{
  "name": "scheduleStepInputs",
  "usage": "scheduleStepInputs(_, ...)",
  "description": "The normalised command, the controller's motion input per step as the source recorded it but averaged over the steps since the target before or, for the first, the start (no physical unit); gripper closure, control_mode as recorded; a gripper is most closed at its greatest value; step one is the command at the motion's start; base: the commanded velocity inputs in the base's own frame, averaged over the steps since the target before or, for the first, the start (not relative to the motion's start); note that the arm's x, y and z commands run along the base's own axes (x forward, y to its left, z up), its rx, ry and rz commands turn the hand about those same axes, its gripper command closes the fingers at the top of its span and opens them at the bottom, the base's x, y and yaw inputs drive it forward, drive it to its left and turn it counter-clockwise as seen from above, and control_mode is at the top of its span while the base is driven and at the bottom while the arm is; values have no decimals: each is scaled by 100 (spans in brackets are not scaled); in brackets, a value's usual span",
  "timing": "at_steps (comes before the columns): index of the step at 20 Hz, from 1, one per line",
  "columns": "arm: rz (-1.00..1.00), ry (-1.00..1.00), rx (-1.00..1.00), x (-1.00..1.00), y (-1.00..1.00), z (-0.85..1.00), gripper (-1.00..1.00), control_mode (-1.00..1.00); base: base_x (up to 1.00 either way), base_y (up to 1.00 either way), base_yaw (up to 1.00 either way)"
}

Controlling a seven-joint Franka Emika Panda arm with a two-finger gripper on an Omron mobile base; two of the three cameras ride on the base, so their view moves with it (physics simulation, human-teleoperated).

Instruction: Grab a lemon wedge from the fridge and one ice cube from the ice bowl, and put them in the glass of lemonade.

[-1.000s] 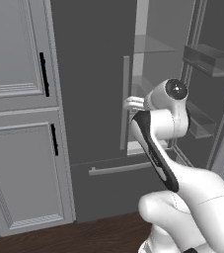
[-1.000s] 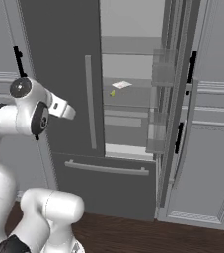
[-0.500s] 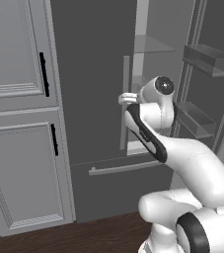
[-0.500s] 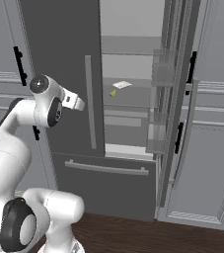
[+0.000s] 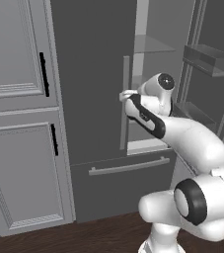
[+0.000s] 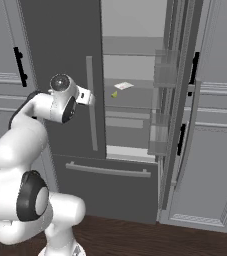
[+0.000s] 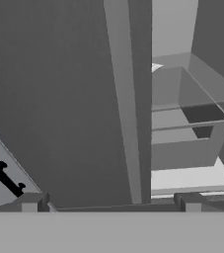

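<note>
Currently, gripper (image 7: 111, 198): empty, its two dark tips spread wide apart at the bottom of the hand view, pointed at the closed left door and its bar handle.
Gripper position: raised in front of the fridge (image 6: 65, 55), near the left door's long vertical handle (image 6: 91, 102), not touching it.
Arm: white, bent, reaching up and forward from the base toward the door edge.
Fridge doors: left door closed; right door (image 6: 177, 100) swung open, its shelves edge-on in the right base view.
Lemon wedge (image 6: 114, 94): tiny yellow-green piece on a pale inner shelf, just beside a small white flat item (image 6: 123, 85).
Fridge interior: pale grey shelves and a clear drawer (image 7: 187, 133) below.
Lower drawer: closed, with a horizontal bar handle (image 5: 129, 166).
Cabinets (image 5: 19, 123): light grey panelled, black handles, left of the fridge.
</note>
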Motion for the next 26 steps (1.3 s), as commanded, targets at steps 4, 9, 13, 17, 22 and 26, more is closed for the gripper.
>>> scheduleStepInputs(4,0,0,-7,6,-23,0,-100,-100,0,0,0)
scheduleStepInputs(9,0,3,-6,13,-22,-8,-100,-100,0,0,0)
scheduleStepInputs(13,0,0,0,32,-17,-29,-100,-100,0,0,0)
scheduleStepInputs(17,0,2,-11,37,0,-2,-100,-100,0,0,0)
scheduleStepInputs(22,0,3,-13,34,15,-2,-100,-100,0,0,0)
scheduleStepInputs(26,0,2,-11,51,21,-19,-100,-100,0,0,0)
